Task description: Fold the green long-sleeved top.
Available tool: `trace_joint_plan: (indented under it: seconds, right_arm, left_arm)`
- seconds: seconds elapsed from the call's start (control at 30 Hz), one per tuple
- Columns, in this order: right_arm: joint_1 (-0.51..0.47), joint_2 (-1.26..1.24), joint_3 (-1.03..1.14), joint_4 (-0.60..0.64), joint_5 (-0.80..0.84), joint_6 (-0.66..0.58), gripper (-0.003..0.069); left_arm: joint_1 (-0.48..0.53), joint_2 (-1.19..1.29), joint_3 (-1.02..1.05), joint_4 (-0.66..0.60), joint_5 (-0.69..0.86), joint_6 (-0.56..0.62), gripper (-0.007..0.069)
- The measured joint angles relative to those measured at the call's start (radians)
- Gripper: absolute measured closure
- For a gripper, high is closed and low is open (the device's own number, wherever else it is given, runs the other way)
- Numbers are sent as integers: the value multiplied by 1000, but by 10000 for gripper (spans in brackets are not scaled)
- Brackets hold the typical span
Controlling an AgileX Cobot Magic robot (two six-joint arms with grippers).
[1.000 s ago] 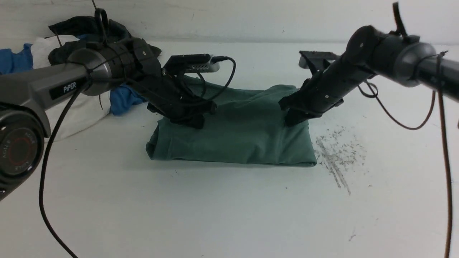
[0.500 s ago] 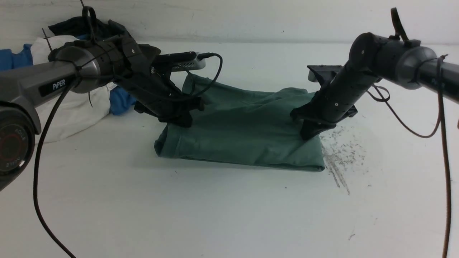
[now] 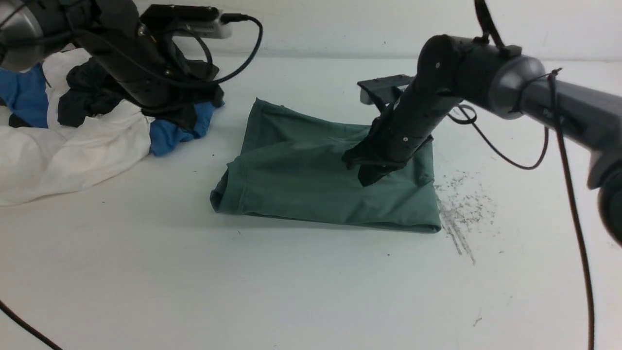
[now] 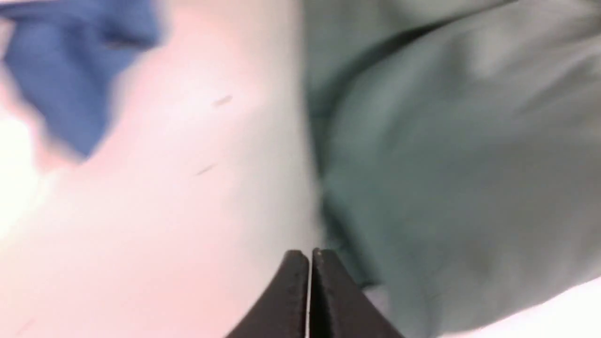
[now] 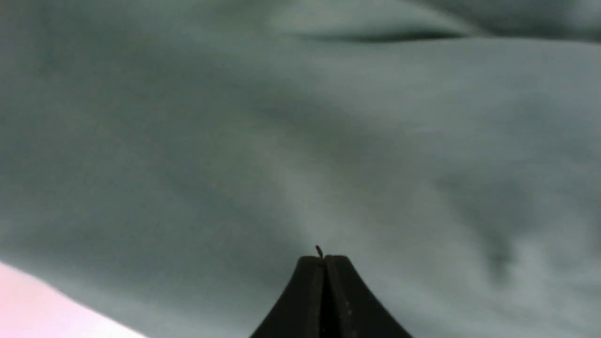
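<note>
The green long-sleeved top [image 3: 311, 184] lies folded into a rough rectangle at the middle of the white table [image 3: 291, 291]. My right gripper [image 3: 370, 179] is shut and points down onto the right half of the top; whether it touches the cloth I cannot tell. In the right wrist view the shut right gripper [image 5: 324, 259] holds nothing, and the green top [image 5: 235, 141] fills the picture. My left gripper [image 3: 197, 109] is raised at the back left, off the top. Seen from its wrist, the left gripper [image 4: 309, 257] is shut and empty beside the top's left edge [image 4: 422, 164].
A pile of white [image 3: 73, 146], blue [image 3: 170, 133] and dark [image 3: 87, 97] garments lies at the back left, under the left arm. Grey scuff marks [image 3: 457, 209] show on the table right of the top. Cables hang from both arms.
The left arm has lifted off the top and swung up and back left over the garment pile. The right gripper has moved left from the top's right edge to its right half.
</note>
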Motion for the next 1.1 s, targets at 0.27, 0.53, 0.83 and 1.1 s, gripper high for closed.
trace_joint_plan:
  seconds: [0.27,0.53,0.83,1.1]
  right_arm:
    - [20,48,-20,-70,85,73,672]
    - [49,12,58,-116,67,119,672]
    - [94,-181,398,-121,53,146,672]
    - [103,-351,684,-129,18,175,672]
  left_arm:
    - [3,-38,91,34,101,-16,629]
    - [3,-233,302,28,63,-17,629]
    - [3,-310,358,-33,40,-8,629]
    - [3,-315,358,-177,40,91,629]
